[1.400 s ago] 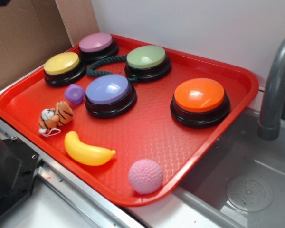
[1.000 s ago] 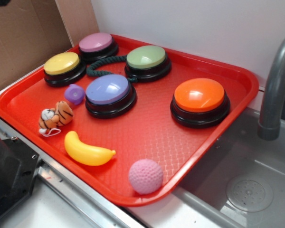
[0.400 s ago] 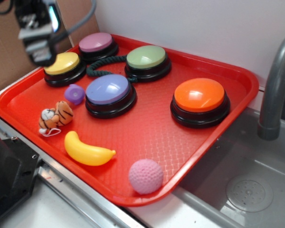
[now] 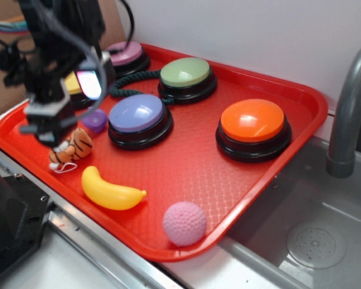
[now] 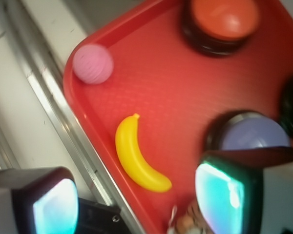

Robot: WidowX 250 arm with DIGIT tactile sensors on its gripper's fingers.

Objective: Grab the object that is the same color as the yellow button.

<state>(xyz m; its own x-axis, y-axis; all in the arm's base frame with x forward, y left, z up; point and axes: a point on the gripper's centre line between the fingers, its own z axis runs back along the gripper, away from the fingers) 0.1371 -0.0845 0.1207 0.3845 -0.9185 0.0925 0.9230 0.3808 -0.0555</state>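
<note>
From the left, the gripper point(image 4: 43, 129) hangs over the plush tiger point(image 4: 71, 149) with jaws spread, the yellow banana point(image 5: 136, 155) lying ahead of it, untouched, so it should shift forward, then straddle the banana's middle.

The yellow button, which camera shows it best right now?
Neither shows it well. The exterior view is best: a sliver of the yellow button peeks out behind the gripper, which hides most of it. The wrist view misses it, showing the toy banana and other buttons instead.
</note>
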